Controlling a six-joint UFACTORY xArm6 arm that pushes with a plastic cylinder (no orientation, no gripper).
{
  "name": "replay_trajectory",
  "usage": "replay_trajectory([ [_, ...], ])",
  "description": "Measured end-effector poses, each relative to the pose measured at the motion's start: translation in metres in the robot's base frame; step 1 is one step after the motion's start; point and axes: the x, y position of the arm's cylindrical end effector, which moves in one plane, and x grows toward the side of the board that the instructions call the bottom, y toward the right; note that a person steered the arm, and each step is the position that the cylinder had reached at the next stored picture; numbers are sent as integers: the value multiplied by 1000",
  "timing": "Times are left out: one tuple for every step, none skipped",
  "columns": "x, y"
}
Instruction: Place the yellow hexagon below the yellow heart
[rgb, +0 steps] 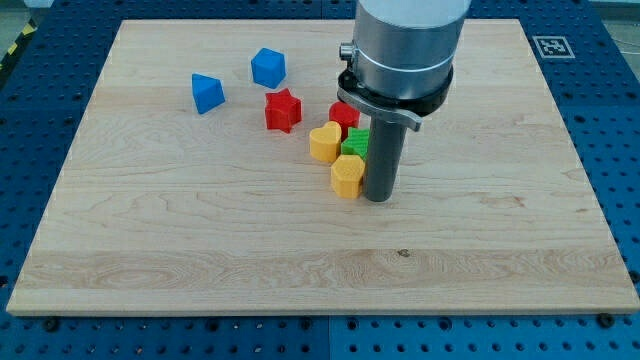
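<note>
The yellow hexagon (347, 176) lies near the board's middle, just below and right of the yellow heart (324, 143), close to it. My tip (377, 197) rests on the board right beside the hexagon's right side, seemingly touching it. A green block (354, 143) sits between the heart and the rod, above the hexagon. A red block (344, 115) lies above the green one, partly hidden by the arm.
A red star (283, 109) lies left of the cluster. A blue hexagon-like block (268, 67) and a blue triangular block (207, 93) lie at the upper left. The wooden board (500, 250) sits on a blue perforated table.
</note>
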Motion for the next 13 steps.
replay_trajectory([
  [-7,-6],
  [-14,-12],
  [-19,-17],
  [-16,-18],
  [-2,-13],
  [4,8],
  [6,42],
  [0,76],
  [-23,99],
  [-45,121],
  [-75,127],
  [-117,126],
  [-156,124],
])
